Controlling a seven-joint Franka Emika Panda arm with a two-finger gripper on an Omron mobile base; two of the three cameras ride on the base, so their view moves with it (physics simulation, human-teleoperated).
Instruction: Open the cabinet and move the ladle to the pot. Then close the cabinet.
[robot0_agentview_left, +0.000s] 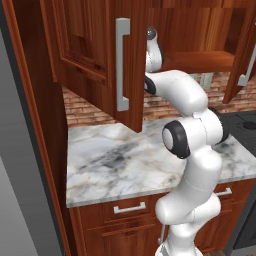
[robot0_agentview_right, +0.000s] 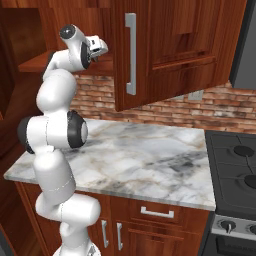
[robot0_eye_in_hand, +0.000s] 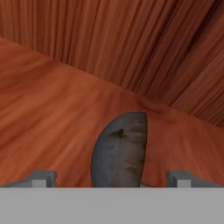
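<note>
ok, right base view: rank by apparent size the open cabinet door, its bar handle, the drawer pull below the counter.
1. cabinet door, largest
2. bar handle
3. drawer pull, smallest
The door hangs nearer the camera, so apparent size only.

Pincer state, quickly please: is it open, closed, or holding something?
Pincer: open, holding nothing; its tips stand wide on either side of the dark ladle on the cabinet shelf.

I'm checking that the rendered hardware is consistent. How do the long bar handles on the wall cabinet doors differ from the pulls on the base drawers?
The cabinet door handle stands vertical; the drawer pull lies horizontal. The door handle is long, running much of the door's height, while the drawer pull is short, covering only part of the drawer front. The handle sits on a door swung open; the pull sits on a shut drawer. Both are silver bars on reddish-brown wood.
</note>
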